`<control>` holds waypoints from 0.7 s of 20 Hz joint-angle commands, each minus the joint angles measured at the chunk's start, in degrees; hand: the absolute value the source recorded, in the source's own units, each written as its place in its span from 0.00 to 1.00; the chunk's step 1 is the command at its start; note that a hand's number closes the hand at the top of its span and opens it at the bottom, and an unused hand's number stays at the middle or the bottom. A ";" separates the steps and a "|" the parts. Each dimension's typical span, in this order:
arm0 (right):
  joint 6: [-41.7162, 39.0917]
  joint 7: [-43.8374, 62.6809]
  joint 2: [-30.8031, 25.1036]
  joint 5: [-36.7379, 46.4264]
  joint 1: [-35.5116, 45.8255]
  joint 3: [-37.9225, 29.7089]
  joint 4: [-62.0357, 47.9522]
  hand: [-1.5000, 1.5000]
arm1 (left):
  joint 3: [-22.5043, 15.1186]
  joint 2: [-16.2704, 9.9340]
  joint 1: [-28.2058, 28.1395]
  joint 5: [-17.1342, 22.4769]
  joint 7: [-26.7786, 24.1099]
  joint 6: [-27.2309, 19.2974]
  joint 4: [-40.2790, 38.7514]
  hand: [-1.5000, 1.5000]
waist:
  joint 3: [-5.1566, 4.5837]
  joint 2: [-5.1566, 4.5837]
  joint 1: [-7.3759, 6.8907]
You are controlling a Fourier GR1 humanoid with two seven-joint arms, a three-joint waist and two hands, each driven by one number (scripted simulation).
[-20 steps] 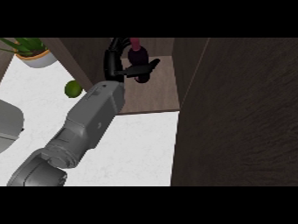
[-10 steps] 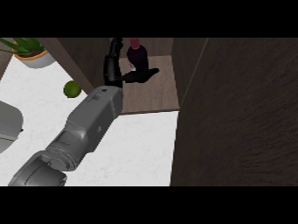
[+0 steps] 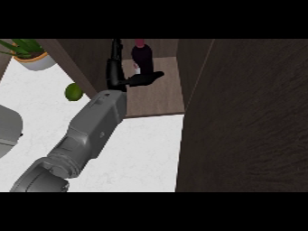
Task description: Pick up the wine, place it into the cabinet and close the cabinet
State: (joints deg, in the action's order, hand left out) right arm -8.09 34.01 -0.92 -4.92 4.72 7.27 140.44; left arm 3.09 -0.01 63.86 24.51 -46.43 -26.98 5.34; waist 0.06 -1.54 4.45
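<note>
A: Head view first: where is the wine?

B: The wine stands upright on the cabinet shelf, inside the open cabinet, toward the back.

A: And the hand on it?

B: The left hand is just beside the bottle, fingers straight and spread, thumb pointing toward it, holding nothing. The right hand does not show.

A: Around it?

B: The cabinet door stands open at right. On the white counter lie a lime and a potted plant.
</note>
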 commanded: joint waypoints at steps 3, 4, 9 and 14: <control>-0.95 -0.30 0.05 -1.36 -1.76 1.14 1.32 0.00 | 0.00 -1.42 -2.92 -0.75 -2.20 3.40 -0.42 0.00 | -0.14 -0.06 -0.41; 0.25 -0.12 0.46 -2.22 0.23 -0.91 0.78 0.00 | 0.16 -1.46 -1.67 -0.69 -1.43 3.61 -0.26 0.00 | -0.14 -0.19 -0.29; 0.71 -0.52 0.90 -0.18 -0.63 1.72 0.52 0.00 | 0.03 -2.65 -3.53 -1.07 -2.60 9.56 0.17 0.00 | -0.16 0.04 -0.93; -1.64 -2.29 -0.32 -2.27 -2.46 -0.37 0.69 0.00 | -0.37 -0.09 -4.64 -1.64 -3.91 11.69 -0.13 0.00 | -0.12 -0.05 -0.61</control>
State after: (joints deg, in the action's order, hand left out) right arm -8.79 32.61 -0.68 -5.16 3.11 7.94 140.49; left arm 2.49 0.06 63.05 23.01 -48.05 -19.05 5.76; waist 0.03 -1.44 4.38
